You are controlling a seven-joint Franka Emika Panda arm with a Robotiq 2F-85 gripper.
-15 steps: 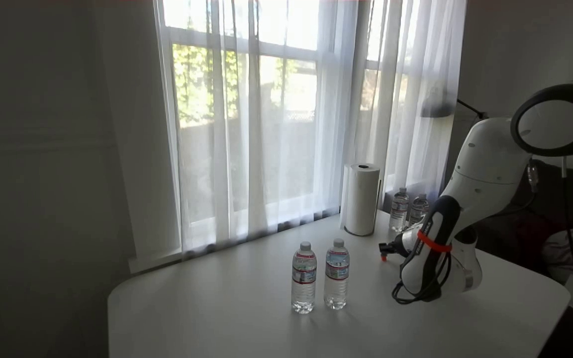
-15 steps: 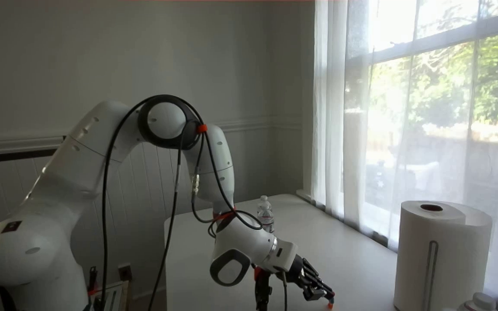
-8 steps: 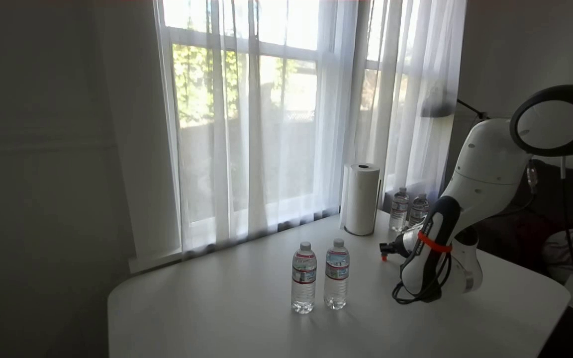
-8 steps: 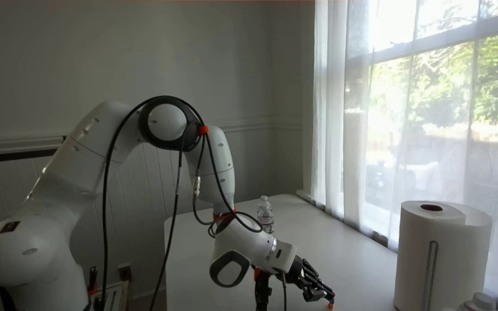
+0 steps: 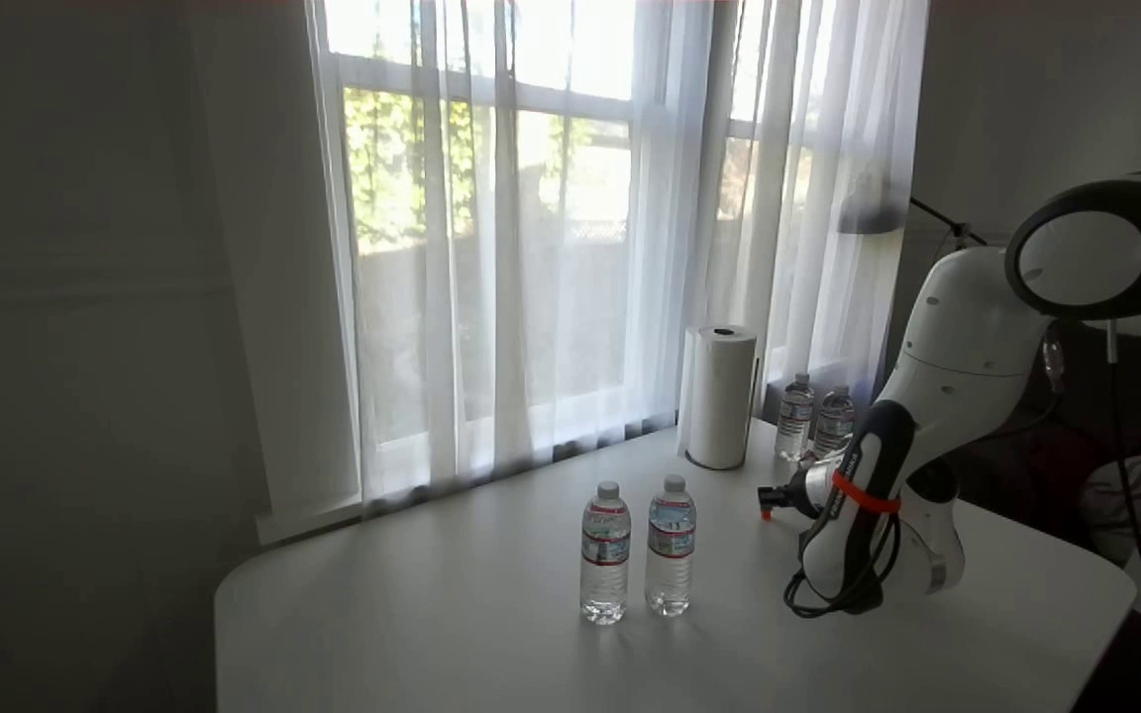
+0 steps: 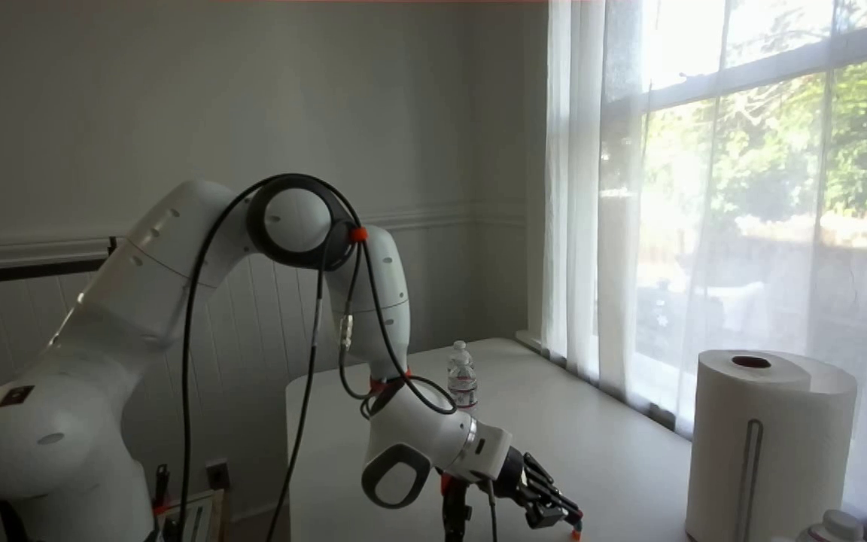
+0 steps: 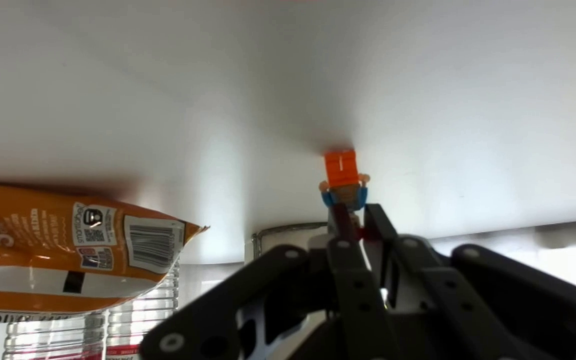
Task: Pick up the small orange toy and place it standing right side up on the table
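Orange-legged, the small toy (image 7: 344, 182) points feet-down, its head end pinched in the claw (image 7: 356, 215), inside the desk (image 5: 452, 594) edge along the curtain (image 5: 511, 297). Placing seems in hand; next comes settling both feet level, then letting go.

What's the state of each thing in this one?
Small orange toy: held at its head end, legs downward; contact with table unclear.
Gripper: closed on the toy.
Front bottles: upright, capped.
Rear bottles: upright, capped.
Paper towel roll: upright.
Sheer curtains: drawn.
Orange snack bag: partly out of frame; can't tell whether sealed.
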